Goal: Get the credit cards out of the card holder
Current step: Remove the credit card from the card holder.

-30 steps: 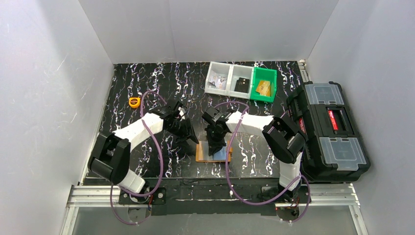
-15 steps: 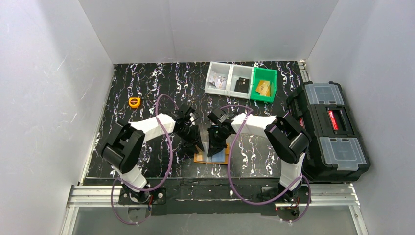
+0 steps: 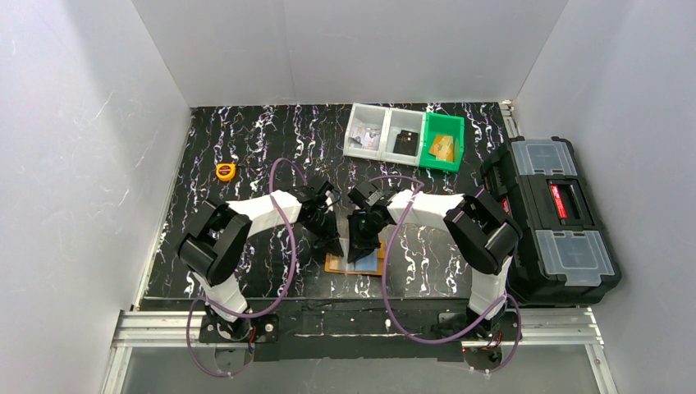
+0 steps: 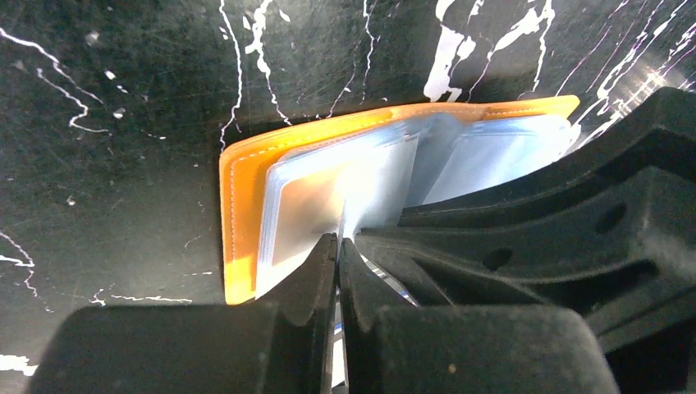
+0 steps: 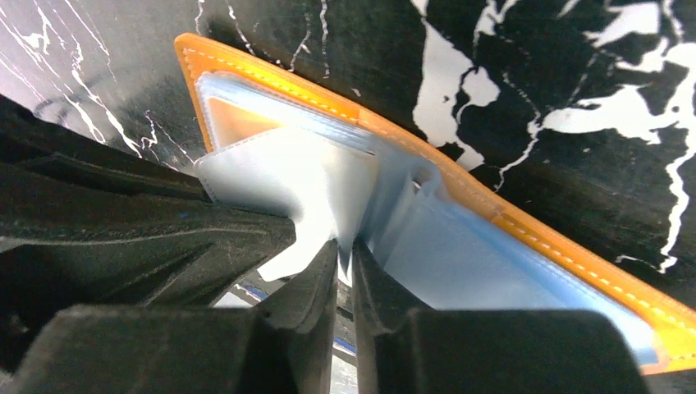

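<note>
Orange card holder [image 4: 240, 197] in left pincer [image 4: 338, 243]

On the black marbled table [image 3: 246, 139] we note: a yellow tape measure [image 3: 225, 171] far left; two clear bins [image 3: 367, 130] adjoining a green bin [image 3: 442, 141] at the far edge; a black toolbox [image 3: 558, 217] at right.

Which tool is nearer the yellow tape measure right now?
Left. The left tool pinches a leaf of the card holder on the side toward the tape measure. The right tool grips another leaf just beyond, farther away.
</note>
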{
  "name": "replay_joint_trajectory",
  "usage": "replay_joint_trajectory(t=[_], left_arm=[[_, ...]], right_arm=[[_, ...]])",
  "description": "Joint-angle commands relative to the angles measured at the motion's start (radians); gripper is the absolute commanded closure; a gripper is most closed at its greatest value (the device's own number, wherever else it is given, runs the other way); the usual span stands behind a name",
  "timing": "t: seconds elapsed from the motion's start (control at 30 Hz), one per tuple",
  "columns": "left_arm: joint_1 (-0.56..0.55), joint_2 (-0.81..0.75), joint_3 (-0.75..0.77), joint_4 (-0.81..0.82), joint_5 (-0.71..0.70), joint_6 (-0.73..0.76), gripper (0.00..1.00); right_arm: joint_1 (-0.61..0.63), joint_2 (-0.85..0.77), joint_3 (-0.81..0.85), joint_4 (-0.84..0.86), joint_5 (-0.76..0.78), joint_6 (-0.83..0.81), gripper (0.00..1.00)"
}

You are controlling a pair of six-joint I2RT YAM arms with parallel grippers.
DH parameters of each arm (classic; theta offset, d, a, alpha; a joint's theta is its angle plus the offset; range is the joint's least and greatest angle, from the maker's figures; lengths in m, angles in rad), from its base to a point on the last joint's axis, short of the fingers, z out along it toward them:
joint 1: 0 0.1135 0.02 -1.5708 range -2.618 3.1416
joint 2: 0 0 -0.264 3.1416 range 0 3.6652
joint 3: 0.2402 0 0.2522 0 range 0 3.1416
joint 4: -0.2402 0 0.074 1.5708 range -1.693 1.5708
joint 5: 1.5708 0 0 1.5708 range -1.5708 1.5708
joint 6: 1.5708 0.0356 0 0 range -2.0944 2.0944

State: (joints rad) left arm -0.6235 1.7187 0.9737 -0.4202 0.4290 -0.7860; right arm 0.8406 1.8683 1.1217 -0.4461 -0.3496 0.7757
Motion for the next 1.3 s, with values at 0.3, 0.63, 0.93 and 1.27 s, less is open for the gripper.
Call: replay_joint_trajectory(t=[0.3, 0.63, 0.93, 1.27], left_arm=[[-0.004, -0.138, -0.008, -0.091, -0.093, -0.025, 1.00], [-0.036, -0.076, 0.097, -0.112, -0.076, -0.024, 0.83], [-0.081, 0.041, 0.230, -0.104, -0.050, -0.033, 0.62], [-0.115, 0.171, 0.296, -0.050, -0.016, -0.054, 0.54]], right_arm=[[0.009, -0.128, 0.144, -0.206, 0.148, -0.093, 0.56], [-0.037, -0.282, 0.053, -0.245, 0.219, -0.084, 0.52], [-0.081, -0.406, -0.056, -0.258, 0.263, -0.076, 0.52], [-0.114, -0.549, -0.167, -0.271, 0.312, -0.048, 0.51]])
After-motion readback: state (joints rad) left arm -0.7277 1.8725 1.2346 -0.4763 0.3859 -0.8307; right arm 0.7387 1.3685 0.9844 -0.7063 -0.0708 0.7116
